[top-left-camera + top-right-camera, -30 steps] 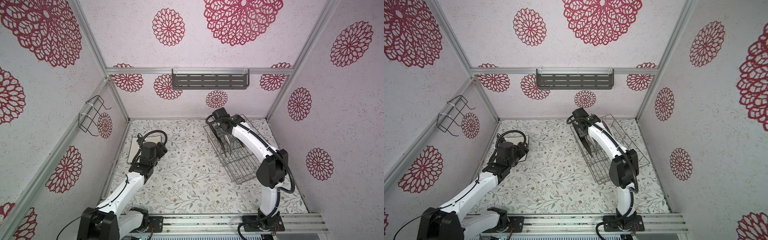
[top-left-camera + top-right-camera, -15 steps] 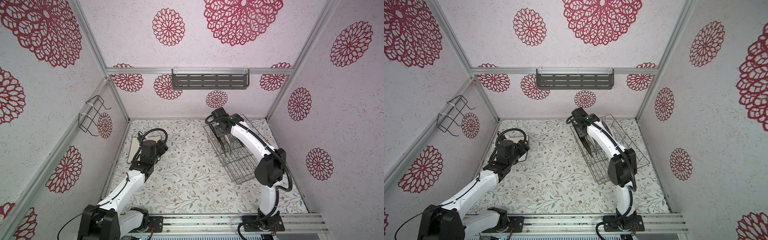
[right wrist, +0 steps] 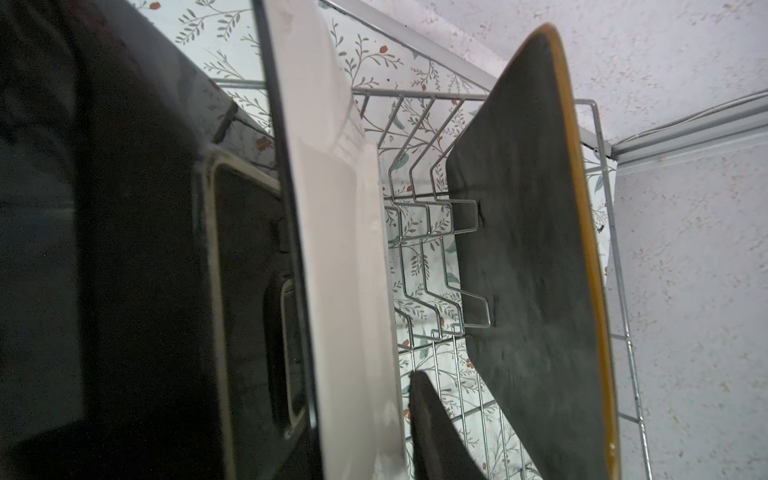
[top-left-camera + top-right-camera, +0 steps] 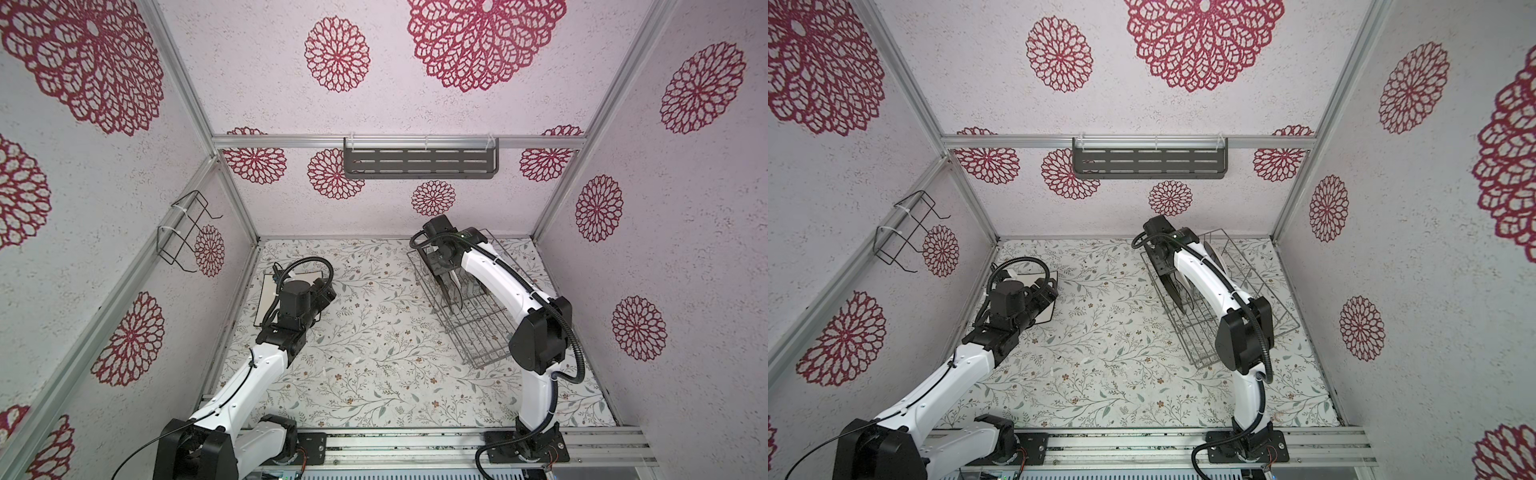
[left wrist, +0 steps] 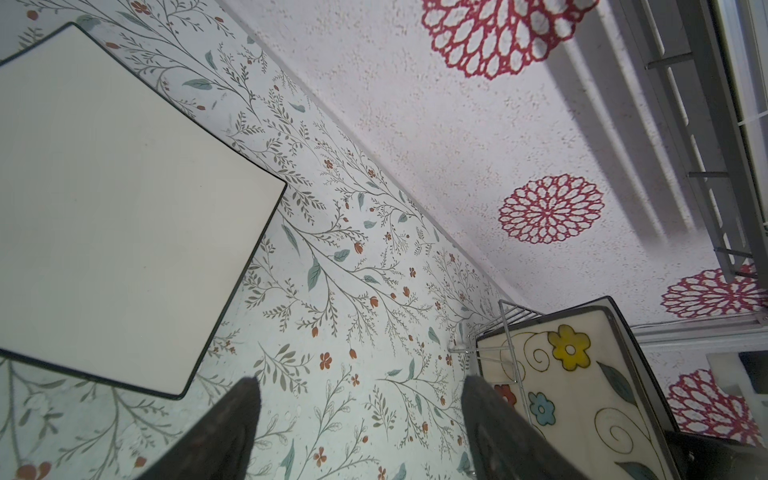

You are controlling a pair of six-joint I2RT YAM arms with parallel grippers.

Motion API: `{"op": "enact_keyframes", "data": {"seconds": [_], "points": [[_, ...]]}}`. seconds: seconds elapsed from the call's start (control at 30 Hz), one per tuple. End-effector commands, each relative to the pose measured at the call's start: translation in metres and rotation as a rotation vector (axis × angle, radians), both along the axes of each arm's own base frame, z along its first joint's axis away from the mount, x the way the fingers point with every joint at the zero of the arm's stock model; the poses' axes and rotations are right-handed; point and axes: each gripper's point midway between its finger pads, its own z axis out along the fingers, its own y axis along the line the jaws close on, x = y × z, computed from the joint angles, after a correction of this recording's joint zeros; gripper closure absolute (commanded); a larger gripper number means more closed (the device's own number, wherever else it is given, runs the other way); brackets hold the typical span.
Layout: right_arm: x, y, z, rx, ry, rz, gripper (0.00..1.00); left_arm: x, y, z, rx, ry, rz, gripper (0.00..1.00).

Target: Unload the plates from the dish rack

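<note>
Right claw (image 4: 448, 286) down among the plates in the dish rack (image 4: 482, 336); left claw (image 5: 360, 415) spread wide over the bare tabletop (image 4: 374, 353).

The rack sits askew toward the tabletop's far right corner. In the right wrist view one finger (image 3: 436, 436) is right against an upright white plate (image 3: 345, 270) with a dark rim. Its partner is hidden, so I cannot tell whether the claw is pinching. A black plate (image 3: 124, 249) stands close on the white one's other side, and a black, orange-edged plate (image 3: 532, 270) leans well apart. A cream floral plate (image 5: 573, 395) stands at the rack's end. A white square plate (image 5: 124, 208) lies flat by the tabletop's left edge, just beside the left claw.
</note>
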Motion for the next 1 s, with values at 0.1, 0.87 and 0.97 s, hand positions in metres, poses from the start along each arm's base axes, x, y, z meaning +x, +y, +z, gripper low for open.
{"op": "enact_keyframes", "data": {"seconds": [0.1, 0.87, 0.97], "points": [[-0.009, -0.012, 0.008, -0.026, 0.013, -0.020, 0.77, -0.001, -0.005, 0.011, -0.025, -0.018, -0.010, 0.20], [-0.006, -0.031, 0.044, -0.103, -0.105, -0.076, 1.00, -0.019, 0.005, 0.021, -0.053, -0.056, 0.039, 0.20], [-0.009, -0.031, 0.056, -0.092, -0.131, -0.074, 1.00, -0.020, 0.004, 0.023, -0.062, -0.061, 0.035, 0.20]]}}
